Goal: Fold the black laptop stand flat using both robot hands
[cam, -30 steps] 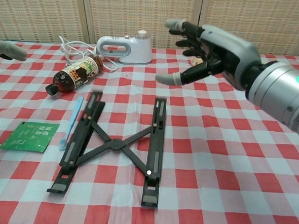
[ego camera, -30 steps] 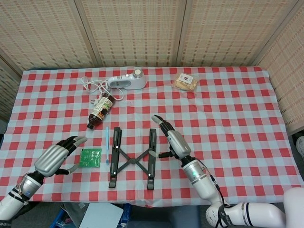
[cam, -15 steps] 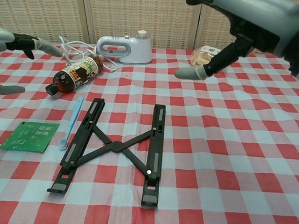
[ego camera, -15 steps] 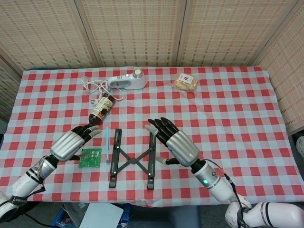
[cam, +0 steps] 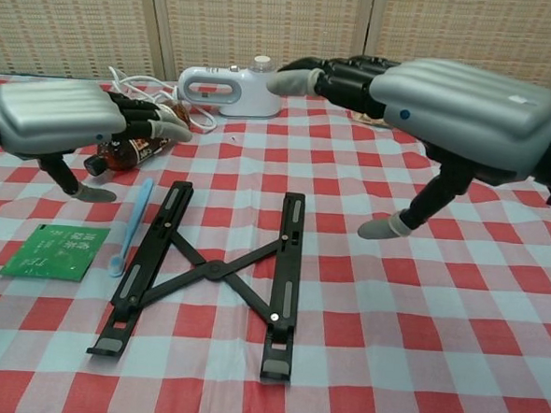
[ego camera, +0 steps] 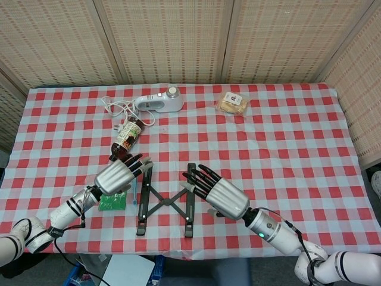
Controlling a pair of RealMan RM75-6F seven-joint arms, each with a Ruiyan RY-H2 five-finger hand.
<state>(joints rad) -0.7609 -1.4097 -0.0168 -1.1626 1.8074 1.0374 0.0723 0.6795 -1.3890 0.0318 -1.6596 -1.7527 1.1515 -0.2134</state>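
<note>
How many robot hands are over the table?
2. The left hand hovers over the left rail of the black laptop stand, near the bottle. The right hand hovers just right of the stand's right rail. Neither holds anything.

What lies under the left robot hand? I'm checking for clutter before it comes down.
In the head view the left robot hand hides part of the green packet; the chest view shows the whole green packet and a blue stick.
</note>
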